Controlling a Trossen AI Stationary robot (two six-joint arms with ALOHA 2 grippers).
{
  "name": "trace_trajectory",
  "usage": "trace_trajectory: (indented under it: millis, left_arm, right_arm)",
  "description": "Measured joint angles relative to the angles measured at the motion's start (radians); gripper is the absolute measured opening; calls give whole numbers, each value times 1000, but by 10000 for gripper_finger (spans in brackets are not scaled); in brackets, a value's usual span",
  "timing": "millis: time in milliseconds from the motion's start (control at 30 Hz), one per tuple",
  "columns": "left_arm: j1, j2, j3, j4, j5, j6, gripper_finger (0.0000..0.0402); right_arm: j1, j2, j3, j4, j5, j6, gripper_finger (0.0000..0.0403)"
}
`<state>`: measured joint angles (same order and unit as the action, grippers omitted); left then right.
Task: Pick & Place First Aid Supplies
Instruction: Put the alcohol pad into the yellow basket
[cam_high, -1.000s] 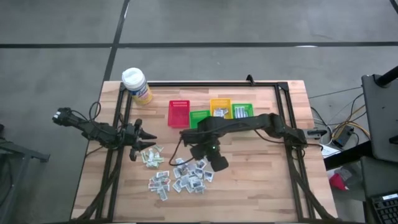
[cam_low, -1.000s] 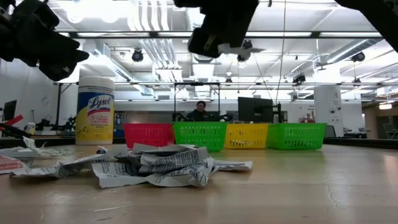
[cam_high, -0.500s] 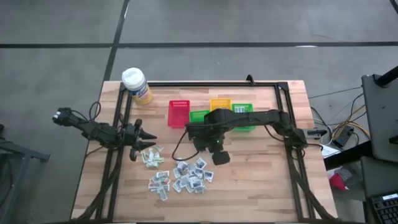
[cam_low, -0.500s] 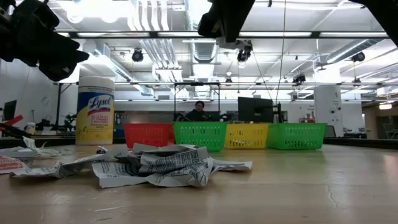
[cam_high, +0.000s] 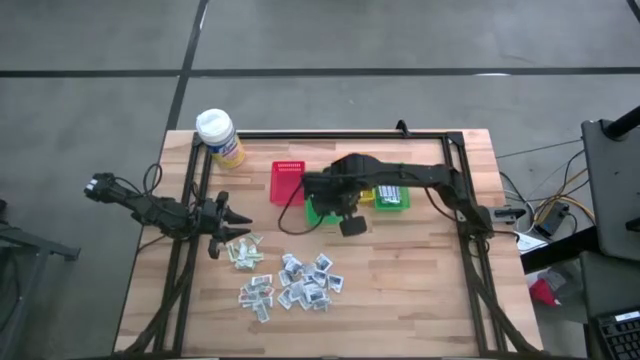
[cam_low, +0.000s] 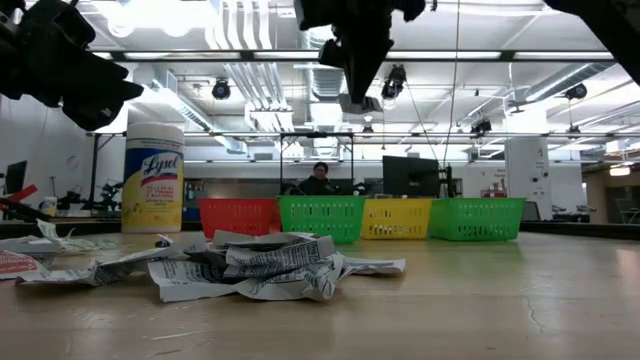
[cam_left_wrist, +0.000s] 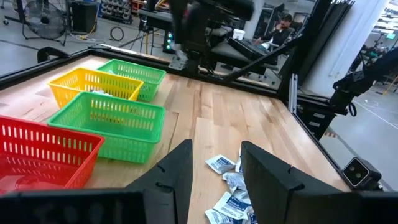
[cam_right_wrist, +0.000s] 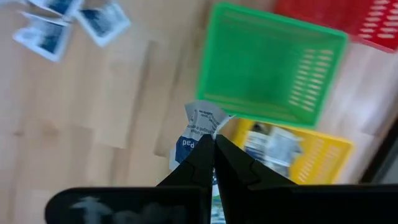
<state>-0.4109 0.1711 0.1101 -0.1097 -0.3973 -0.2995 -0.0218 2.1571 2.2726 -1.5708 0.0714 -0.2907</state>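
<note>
Four small bins stand in the far half of the table (cam_high: 420, 290): one red bin (cam_high: 286, 181), one yellow bin (cam_high: 356, 168), and two green ones, a nearer green bin (cam_high: 316, 200) beside the red one and a farther green bin (cam_high: 392, 190) to the right of the yellow one. The yellow bin and the right green bin each hold some packets; the nearer green bin looks bare in the right wrist view. One wipes bottle (cam_high: 219, 136) with a white cap stands at the far left corner.

The right gripper (cam_right_wrist: 214, 144) hangs above the nearer green bin, its jaws pressed together on one crumpled white and blue packet (cam_right_wrist: 200, 127). The left gripper (cam_high: 236, 221) waits at the left side of the table, its jaws spread with nothing between them.

The rest of the packets (cam_high: 292, 283), too many and too overlapped to count surely, lie scattered on the near middle of the table, just right of the left gripper
</note>
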Motion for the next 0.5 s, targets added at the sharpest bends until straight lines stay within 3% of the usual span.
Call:
trace_trajectory:
  millis: [500]
  left_arm:
    - [0, 0, 0, -1, 0, -18, 131]
  right_arm:
    - [-229, 0, -119, 0, 11, -123, 8]
